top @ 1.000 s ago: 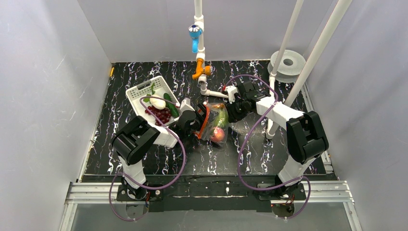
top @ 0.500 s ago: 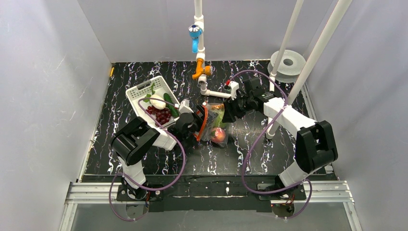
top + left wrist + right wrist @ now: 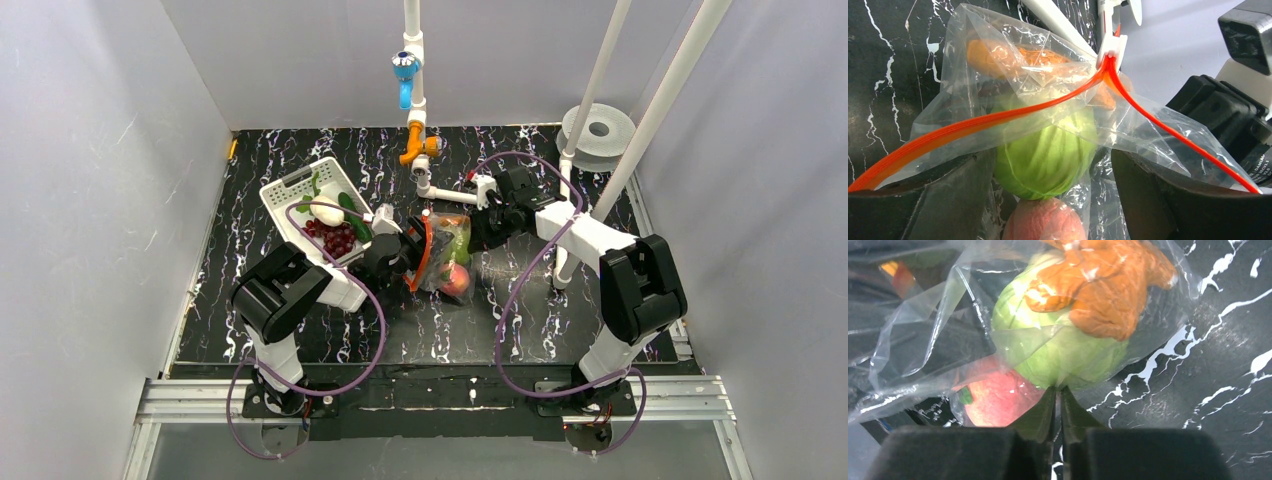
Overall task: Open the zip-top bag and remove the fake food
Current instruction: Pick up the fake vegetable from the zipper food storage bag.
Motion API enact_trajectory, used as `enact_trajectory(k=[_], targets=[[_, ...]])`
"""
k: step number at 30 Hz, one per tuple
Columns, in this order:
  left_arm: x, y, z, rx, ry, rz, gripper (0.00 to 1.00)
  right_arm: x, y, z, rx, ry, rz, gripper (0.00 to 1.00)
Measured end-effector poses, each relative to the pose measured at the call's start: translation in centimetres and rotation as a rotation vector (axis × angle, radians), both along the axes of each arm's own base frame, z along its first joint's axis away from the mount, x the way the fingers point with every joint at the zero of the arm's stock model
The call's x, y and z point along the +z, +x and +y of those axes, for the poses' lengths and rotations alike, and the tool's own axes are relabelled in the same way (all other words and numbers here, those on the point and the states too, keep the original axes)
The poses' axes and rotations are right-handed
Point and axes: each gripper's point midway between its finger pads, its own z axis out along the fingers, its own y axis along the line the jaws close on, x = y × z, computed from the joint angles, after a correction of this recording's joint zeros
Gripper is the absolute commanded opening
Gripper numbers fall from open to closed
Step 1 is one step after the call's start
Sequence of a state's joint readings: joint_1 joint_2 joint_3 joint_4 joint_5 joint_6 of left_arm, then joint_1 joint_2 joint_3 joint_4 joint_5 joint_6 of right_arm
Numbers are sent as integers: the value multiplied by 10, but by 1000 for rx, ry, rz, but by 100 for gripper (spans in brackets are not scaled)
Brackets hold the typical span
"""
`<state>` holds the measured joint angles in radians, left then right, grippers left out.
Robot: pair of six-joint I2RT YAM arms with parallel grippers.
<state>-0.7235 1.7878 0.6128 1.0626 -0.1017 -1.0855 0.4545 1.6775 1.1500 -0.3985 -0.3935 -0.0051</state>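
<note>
The zip-top bag point(image 3: 440, 262) lies mid-table, its orange-red zip strip point(image 3: 973, 127) parted into an open mouth. Inside it are fake food pieces: a green round vegetable point(image 3: 1048, 150), a pink-red peach point(image 3: 1043, 225) and an orange piece point(image 3: 1103, 290). My left gripper point(image 3: 1050, 157) stands open at the mouth, one finger on each side of the green vegetable. My right gripper point(image 3: 1058, 389) is shut on the bag's plastic at the far end, right against the green vegetable point(image 3: 1063, 350). From above, the left gripper point(image 3: 408, 255) and the right gripper point(image 3: 478, 232) flank the bag.
A white slotted basket point(image 3: 290, 190) at the back left holds a white vegetable with a green leafy top, dark red grapes point(image 3: 335, 238) and a cucumber point(image 3: 353, 215). A white pipe with an orange valve point(image 3: 418, 150) hangs behind the bag. A white roll point(image 3: 598, 130) sits back right.
The right gripper shifted along the bag's far end, then shut on the plastic. The right arm's elbow swung out to the right and came back. The left gripper narrowed slightly.
</note>
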Motion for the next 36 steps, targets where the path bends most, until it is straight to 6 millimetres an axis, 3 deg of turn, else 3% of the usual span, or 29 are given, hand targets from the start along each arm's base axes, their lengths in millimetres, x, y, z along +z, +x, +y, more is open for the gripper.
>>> enact_trajectory(k=[11,20,21,23,24,26,29,33,36], targets=[[-11,0,5,21,39,28,89,-4,10,-11,-19,-65,-53,1],[-11,9,5,51,66,44,85,13,11,-14,22,-53,-122,1],[-10,11,5,55,69,46,85,13,11,-14,26,-57,-121,9],[-8,13,4,60,76,45,84,11,9,-16,32,-66,-114,49],[-7,15,3,61,78,42,84,10,8,-17,31,-71,-113,59],[-5,17,1,60,76,36,83,9,10,-19,23,-85,-118,66],[-3,20,-2,58,78,33,83,7,16,-26,10,-125,-146,59],[-7,21,-4,49,87,42,83,6,28,-37,-31,-189,-194,26],[-10,20,-4,41,106,51,82,8,38,-42,-62,-228,-242,12]])
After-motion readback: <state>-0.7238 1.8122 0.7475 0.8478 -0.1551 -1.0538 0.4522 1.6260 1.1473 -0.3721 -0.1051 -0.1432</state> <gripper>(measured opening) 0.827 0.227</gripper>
